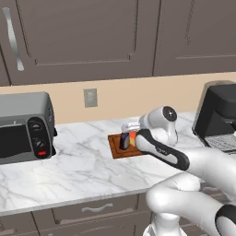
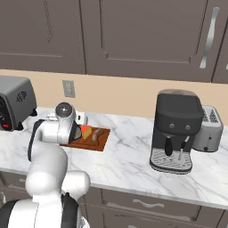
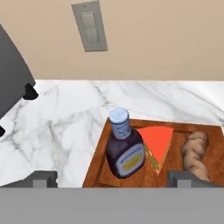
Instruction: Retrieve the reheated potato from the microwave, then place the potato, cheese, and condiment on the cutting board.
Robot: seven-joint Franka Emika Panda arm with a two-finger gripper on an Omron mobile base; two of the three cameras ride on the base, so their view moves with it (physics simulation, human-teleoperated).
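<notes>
The reddish-brown cutting board [image 3: 98, 168] lies on the marble counter. On it the condiment [image 3: 124, 151], a dark bottle with a pale cap, stands upright at the left. The orange cheese [image 3: 158, 141] wedge lies beside it, and the pale brown, knobbly potato [image 3: 196, 151] rests at the right. My gripper [image 3: 113, 178] hangs open just above and in front of the board, its dark fingertips [image 3: 43, 178] spread wider than the bottle and touching nothing. From the right base view the cheese [image 2: 86, 132] and potato [image 2: 96, 136] show on the board [image 2: 103, 139]. The microwave is out of view.
A silver toaster oven [image 1: 25, 126] stands on the counter left of the board. To the right are a black coffee machine [image 2: 177, 129] and a toaster [image 2: 210, 129]. A wall outlet [image 3: 90, 28] sits behind the board. Dark cabinets hang overhead.
</notes>
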